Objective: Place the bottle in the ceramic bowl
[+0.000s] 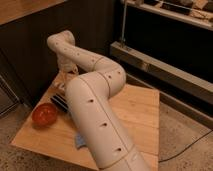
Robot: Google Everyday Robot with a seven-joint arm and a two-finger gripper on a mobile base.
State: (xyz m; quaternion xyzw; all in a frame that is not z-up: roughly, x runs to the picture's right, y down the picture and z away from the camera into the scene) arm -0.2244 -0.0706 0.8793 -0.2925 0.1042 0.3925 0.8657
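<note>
Fingers of gripper (67, 74) parted above bottle (60, 86), ceramic bowl (44, 114) well apart

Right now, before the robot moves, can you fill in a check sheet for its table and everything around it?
Surface: wooden table, standing on a speckled floor.
Job's things: ceramic bowl upright near the table's left edge; bottle cannot be made out, perhaps hidden by the arm.
Clutter: dark object right beside the bowl; blue item near the front edge, partly behind the arm.
Grippers: gripper above the table's far left corner, mostly hidden behind the white arm.
Cables: one dark cable on the floor to the right.
Surroundings: dark wall behind; metal shelf rail at the right.
</note>
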